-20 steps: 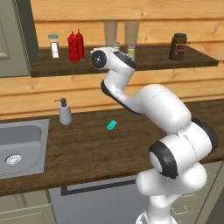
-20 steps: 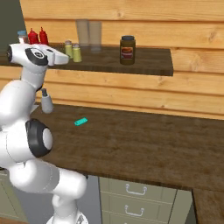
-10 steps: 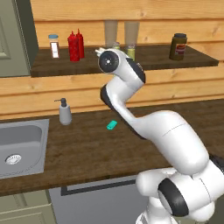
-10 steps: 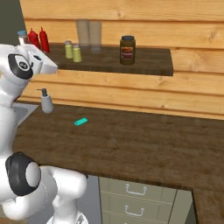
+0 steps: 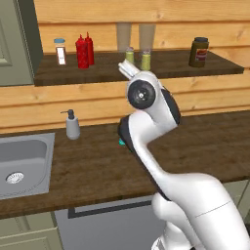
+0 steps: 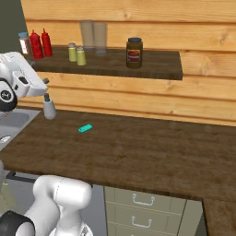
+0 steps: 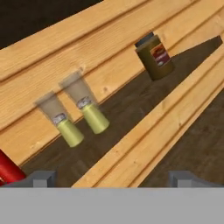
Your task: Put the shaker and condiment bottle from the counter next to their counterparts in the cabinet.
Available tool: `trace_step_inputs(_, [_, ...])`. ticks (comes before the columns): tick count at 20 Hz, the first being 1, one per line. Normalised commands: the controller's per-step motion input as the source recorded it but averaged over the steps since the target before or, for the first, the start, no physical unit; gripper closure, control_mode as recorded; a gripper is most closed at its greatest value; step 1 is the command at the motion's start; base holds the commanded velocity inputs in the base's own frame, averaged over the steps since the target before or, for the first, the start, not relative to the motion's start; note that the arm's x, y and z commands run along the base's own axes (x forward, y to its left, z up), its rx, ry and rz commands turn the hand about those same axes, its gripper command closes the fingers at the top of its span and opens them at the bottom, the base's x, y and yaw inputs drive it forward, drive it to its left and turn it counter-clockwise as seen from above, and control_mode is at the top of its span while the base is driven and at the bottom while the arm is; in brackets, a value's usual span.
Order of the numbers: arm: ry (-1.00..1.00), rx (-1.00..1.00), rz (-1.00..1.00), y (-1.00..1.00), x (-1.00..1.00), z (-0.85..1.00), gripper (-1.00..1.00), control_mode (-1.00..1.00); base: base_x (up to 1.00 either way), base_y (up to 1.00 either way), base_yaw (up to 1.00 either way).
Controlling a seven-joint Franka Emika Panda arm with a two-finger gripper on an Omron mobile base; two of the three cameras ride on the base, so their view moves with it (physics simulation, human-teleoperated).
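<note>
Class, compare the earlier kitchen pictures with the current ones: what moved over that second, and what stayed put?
The arm moved: its hand drew back from the shelf, toward the camera and slightly lower, with the gripper open and empty. Nothing was taken or let go. The two shakers, both red bottles, the dark jar, the soap dispenser and the small teal item on the counter stayed where they were.
</note>
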Motion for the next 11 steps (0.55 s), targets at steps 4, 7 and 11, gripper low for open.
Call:
trace_step_inputs(4, [-0.12,0.14,0.0,0.0,-1.0,-0.01,-1.0,-1.0,0.0,0.0,0.0])
trace_step_inputs(7, [-0.13,0.11,0.01,0.0,-1.0,-0.06,-1.0,-1.0,0.0,0.0,0.0])
trace_step_inputs(11, [-0.18,0.1,0.03,0.01,-1.0,-0.14,-1.0,-1.0,0.0,0.0,0.0])
